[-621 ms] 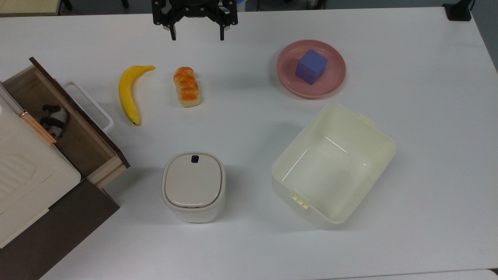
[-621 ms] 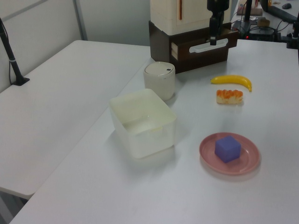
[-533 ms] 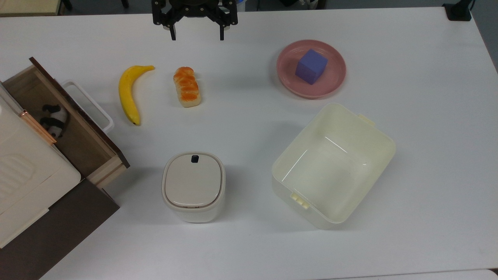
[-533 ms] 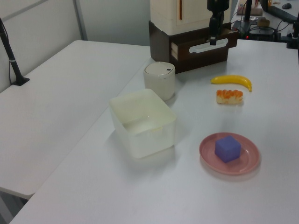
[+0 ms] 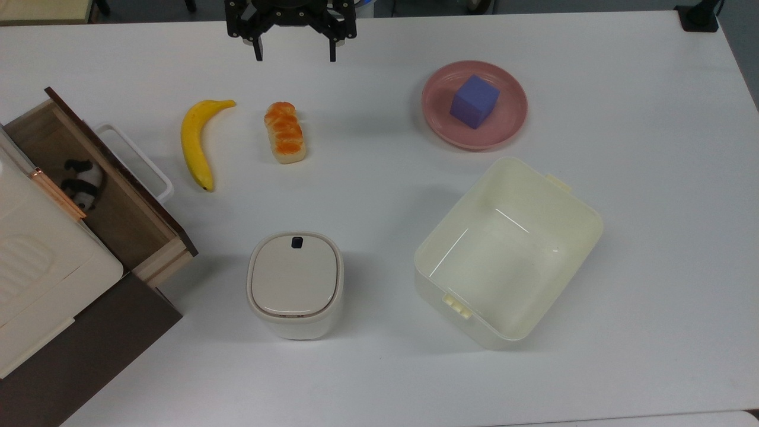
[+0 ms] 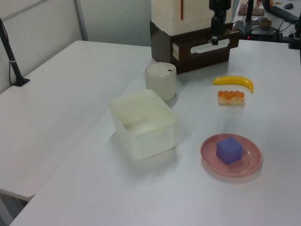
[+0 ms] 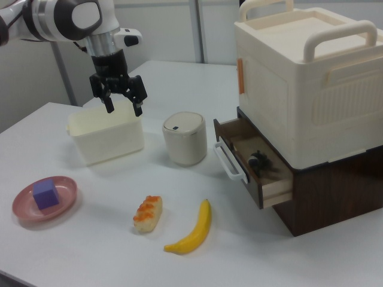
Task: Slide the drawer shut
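Bright even overhead lighting, soft faint shadows beside objects on the white desk (image 5: 379,367), mild glare, slight softness throughout.

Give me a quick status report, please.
Gripper open, empty, high above the table. Drawer open, untouched. Banana lies near its white handle.

Your gripper (image 5: 293,54) hangs with fingers spread at the top view's upper edge, well apart from the drawer (image 5: 112,196), which stands open at the top view's left with a small panda toy (image 5: 81,184) inside. Between them you have a banana (image 5: 197,142) and a bread roll (image 5: 285,132) on the white table (image 5: 652,178).
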Action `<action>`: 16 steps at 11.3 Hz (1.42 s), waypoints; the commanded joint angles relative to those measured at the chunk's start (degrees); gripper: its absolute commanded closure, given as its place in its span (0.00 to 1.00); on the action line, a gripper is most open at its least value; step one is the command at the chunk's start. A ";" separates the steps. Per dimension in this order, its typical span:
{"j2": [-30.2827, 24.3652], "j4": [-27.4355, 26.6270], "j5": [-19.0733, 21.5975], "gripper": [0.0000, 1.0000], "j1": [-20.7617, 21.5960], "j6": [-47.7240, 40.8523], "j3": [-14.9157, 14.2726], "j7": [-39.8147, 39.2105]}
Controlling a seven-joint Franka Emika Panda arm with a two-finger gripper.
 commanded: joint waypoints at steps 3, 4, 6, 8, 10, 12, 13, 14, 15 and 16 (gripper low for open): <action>-1.39 -1.39 0.03 0.00 0.42 0.66 -0.52 0.34; -1.31 -1.39 0.03 0.00 0.42 0.57 -0.52 0.34; -1.39 -1.39 0.03 0.13 0.60 0.57 -0.52 0.25; -1.48 -1.57 0.03 0.48 0.60 0.48 -0.43 0.17; -1.39 -1.57 1.77 0.94 0.60 0.48 -0.35 -0.97; -1.31 -1.57 2.23 1.00 0.68 -0.30 -0.43 -2.03; -1.31 -1.66 2.23 1.00 0.60 -0.39 -0.35 -1.86; -1.31 -1.66 2.31 1.00 0.60 -0.48 -0.35 -1.59; -1.31 -1.92 2.31 1.00 0.51 -0.48 -0.43 -1.42; -1.31 -1.83 2.31 1.00 -0.01 -1.09 -0.52 -1.33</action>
